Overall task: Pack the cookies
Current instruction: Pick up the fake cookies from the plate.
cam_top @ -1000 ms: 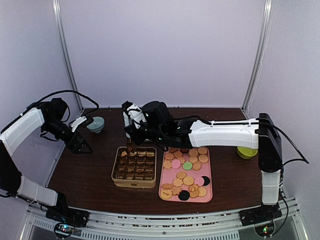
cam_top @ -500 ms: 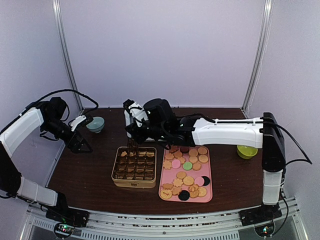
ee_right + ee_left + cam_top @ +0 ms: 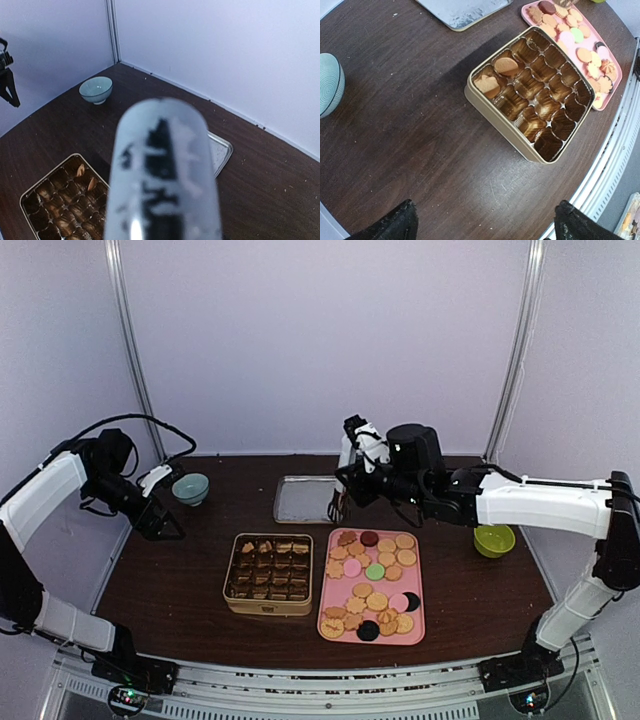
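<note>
Your left hand hangs spread apart over the surface. Your right hand is clamped on the tongs. Most cookies lie on the pink tray; two sit in the tin.

The left arm arcs in from the left side, wrist bent, its left gripper angled downward with jaws spread wide. The right arm stretches leftward toward centre rear, right gripper held high; its jaws stand part open around the tongs.
</note>
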